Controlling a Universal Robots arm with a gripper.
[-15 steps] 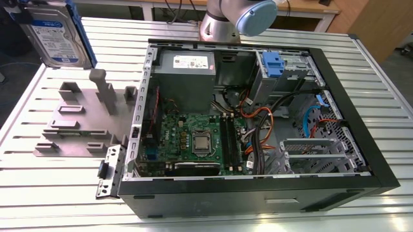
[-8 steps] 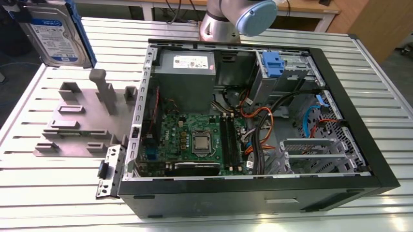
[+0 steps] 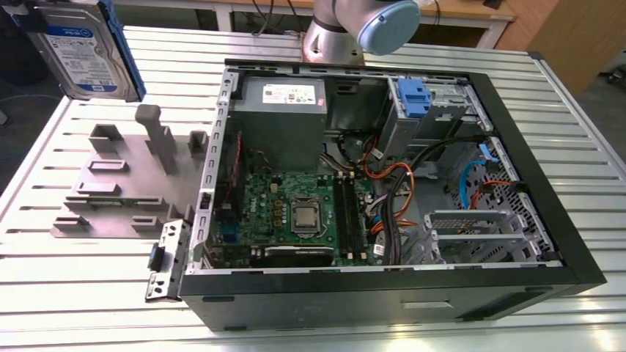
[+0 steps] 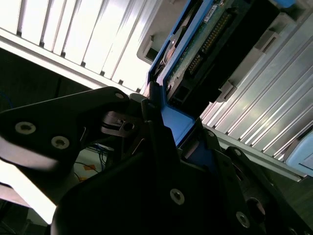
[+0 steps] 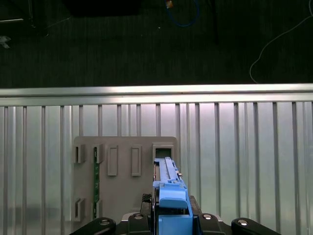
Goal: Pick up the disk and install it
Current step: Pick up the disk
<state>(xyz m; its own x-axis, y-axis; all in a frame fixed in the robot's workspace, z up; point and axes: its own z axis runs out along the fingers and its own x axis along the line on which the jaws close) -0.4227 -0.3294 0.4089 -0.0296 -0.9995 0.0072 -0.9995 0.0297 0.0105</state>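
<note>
Slatted table [image 3: 78,293] | disk [image 3: 83,48] clamped in end effector [image 5: 172,220] | above stand [image 3: 117,183]

The disk [image 3: 83,50] carries a white-and-blue label and a blue rail, the slotted stand [image 3: 117,183] is grey, the ribbed tabletop [image 3: 577,132] silvery, the computer case [image 3: 391,297] black, its motherboard [image 3: 293,213] green.

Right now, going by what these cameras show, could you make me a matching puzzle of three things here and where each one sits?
Things:
1 the disk
2 grey slotted stand
3 power-supply box

Places:
A inside the open computer case
B lying on the ribbed table
C held up off the table, clamped in the gripper

Pairs: 1-C, 2-B, 3-A.
</note>
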